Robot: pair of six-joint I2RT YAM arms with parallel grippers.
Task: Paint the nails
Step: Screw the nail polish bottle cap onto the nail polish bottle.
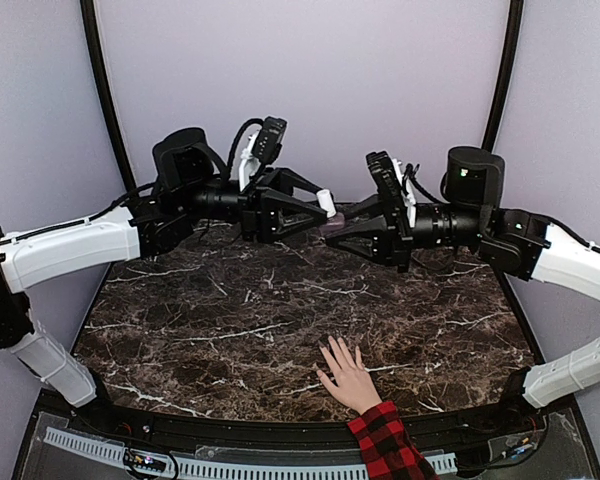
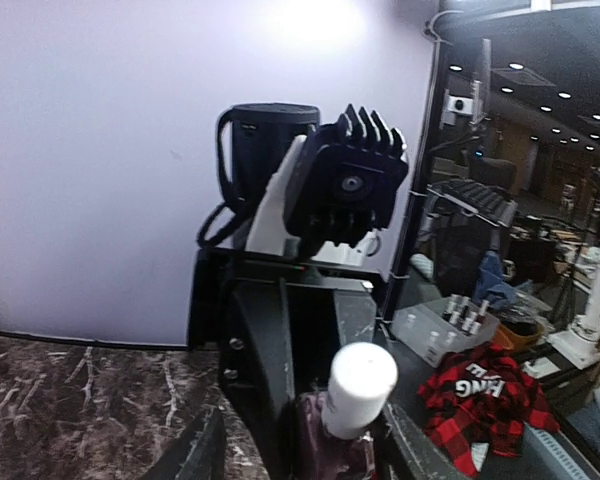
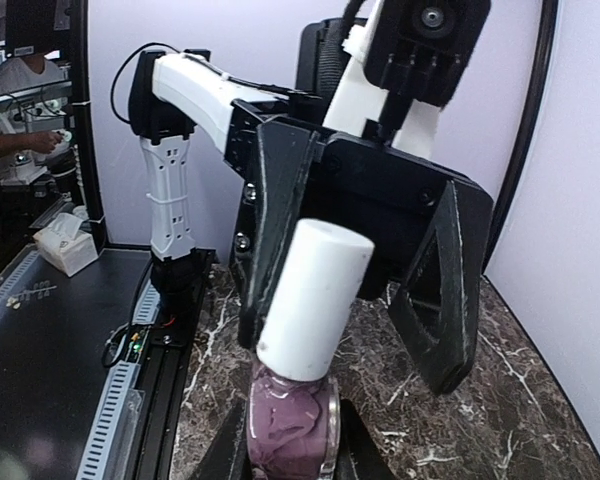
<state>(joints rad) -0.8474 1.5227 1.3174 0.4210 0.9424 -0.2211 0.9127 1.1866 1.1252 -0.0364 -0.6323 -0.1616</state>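
Two arms (image 1: 70,245) (image 1: 570,262), one bottle (image 3: 292,420)

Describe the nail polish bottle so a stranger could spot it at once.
Look above the far middle of the dark marble table. There the right gripper pinches a small bottle of mauve polish; its tall white cap stands out among black fingers.

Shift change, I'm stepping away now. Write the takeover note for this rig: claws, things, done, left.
Left claw: open, jaws either side of the white cap, not gripping it.
Right claw: shut on the purple nail polish bottle, held in the air over the back of the marble table.
Person's hand: flat, fingers spread, at the near edge.
Done: bottle lifted between both claws.
Left: cap is on; remove it, then paint the nails, which are too small to judge.
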